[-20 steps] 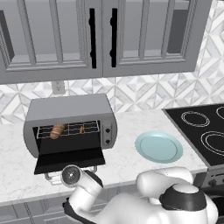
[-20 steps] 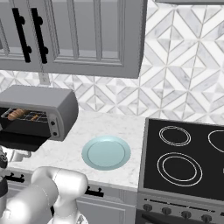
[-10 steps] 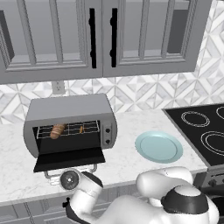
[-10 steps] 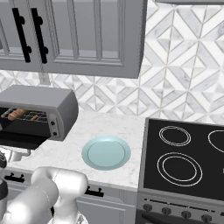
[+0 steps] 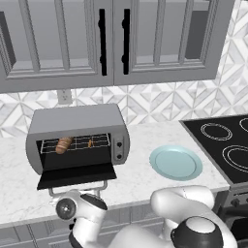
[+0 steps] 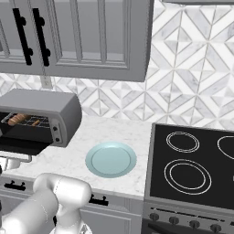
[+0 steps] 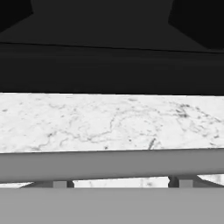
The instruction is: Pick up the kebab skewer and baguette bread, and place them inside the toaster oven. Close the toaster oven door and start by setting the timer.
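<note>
Marble worktop: toaster oven, baguette bread and kebab skewer racked, door dropped. Right base: same. Hand view: handle now crosses the lower frame; claw state cannot be told; closing judged next.

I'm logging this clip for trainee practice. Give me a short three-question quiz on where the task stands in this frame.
1. True or false: the baguette bread lies on the rack inside the toaster oven.
2. The toaster oven door is: A) shut B) dropped open C) missing
3. What sits on the counter between the oven and the stove?

Key: 1 true; 2 B; 3 a light blue plate.
</note>
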